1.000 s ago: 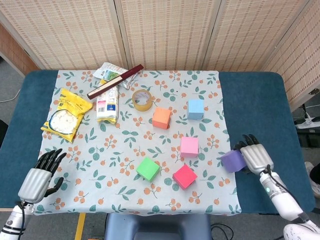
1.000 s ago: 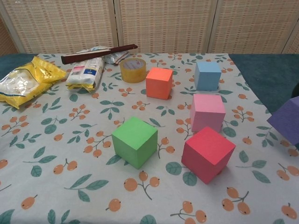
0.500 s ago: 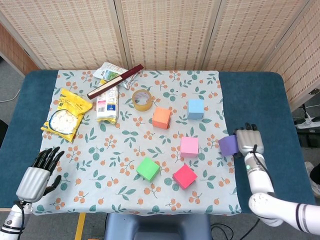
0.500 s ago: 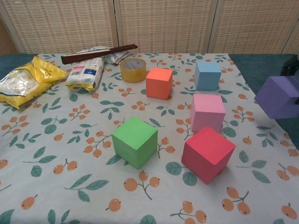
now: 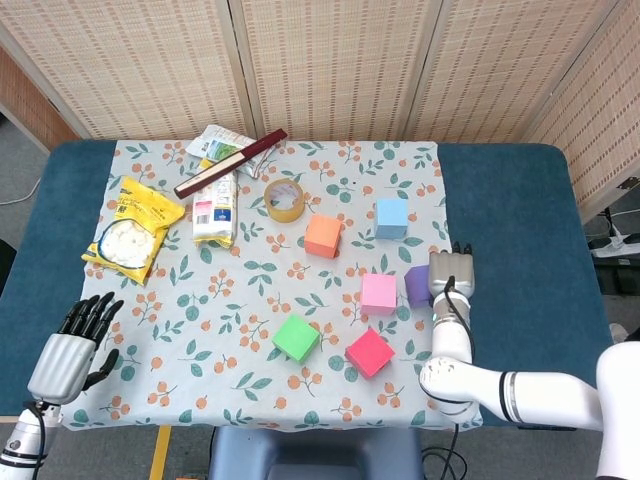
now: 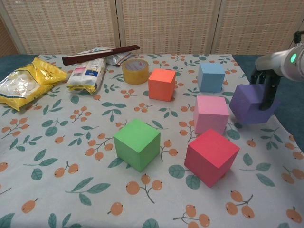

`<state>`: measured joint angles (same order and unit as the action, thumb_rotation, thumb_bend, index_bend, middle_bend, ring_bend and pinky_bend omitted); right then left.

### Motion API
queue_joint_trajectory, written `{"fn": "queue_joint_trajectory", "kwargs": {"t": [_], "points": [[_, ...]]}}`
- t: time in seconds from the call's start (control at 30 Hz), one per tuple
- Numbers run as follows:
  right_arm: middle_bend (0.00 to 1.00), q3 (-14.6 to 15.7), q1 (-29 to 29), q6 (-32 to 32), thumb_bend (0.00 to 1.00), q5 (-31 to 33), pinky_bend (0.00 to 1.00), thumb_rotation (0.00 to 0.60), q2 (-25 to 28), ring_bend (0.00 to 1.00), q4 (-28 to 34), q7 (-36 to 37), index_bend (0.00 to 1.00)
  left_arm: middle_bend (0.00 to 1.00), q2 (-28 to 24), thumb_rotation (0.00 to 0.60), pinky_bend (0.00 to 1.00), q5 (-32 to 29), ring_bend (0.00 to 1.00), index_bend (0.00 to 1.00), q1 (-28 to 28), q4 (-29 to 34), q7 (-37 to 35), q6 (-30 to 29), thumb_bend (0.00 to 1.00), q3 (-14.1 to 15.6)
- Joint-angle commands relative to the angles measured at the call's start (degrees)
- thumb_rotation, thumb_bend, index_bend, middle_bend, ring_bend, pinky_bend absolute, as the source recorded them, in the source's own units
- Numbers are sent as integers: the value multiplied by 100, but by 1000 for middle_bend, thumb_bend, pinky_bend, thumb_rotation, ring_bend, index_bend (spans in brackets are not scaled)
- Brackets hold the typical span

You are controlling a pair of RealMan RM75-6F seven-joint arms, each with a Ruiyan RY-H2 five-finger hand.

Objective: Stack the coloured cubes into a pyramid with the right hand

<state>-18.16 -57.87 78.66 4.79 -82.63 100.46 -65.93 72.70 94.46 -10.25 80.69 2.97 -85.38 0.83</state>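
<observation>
Nearest, the left robot hand hovers empty, fingers spread, at the bench edge. The right robot hand holds the purple cube just beside the pink cube. Packet lettering is unreadable.

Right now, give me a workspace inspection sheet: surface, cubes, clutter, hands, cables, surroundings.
Surface: floral cloth over a blue table.
Job's things: purple cube held beside the pink cube; orange cube, blue cube, green cube and red cube apart, none stacked.
Clutter: tape roll, snack bags, dark stick.
Robot hands: right robot hand grips the purple cube; left robot hand open at the table edge.
Cables: white cable on the floor, far left.
Surroundings: woven screen panels behind.
</observation>
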Motion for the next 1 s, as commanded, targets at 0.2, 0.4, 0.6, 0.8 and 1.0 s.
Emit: {"fn": "queue_joint_trajectory", "kwargs": {"t": [0.2, 0.4, 0.6, 0.8, 1.0], "points": [[227, -99, -46, -8, 144, 105, 44, 600, -207, 0, -127, 17, 821, 0, -18, 600, 127, 17, 0, 0, -8, -1, -54, -3, 436, 9], [227, -201, -84, 48, 144, 208, 44, 600, -307, 0, -154, -12, 821, 0, -34, 600, 127, 22, 0, 0, -12, 3, -88, 5, 436, 19], [227, -257, -129, 91, 144, 275, 44, 600, -401, 0, -200, -87, 821, 0, -53, 600, 127, 7, 0, 0, -7, 3, -138, -11, 438, 10], [227, -330, -218, 205, 145, 328, 44, 600, -557, 0, -263, -184, 821, 0, -68, 600, 127, -5, 0, 0, -10, -4, -168, -15, 437, 0], [227, -379, -274, 336, 144, 354, 44, 600, -659, 0, -279, -283, 821, 0, -101, 600, 127, -20, 0, 0, 9, 7, -213, -44, 437, -3]]}}
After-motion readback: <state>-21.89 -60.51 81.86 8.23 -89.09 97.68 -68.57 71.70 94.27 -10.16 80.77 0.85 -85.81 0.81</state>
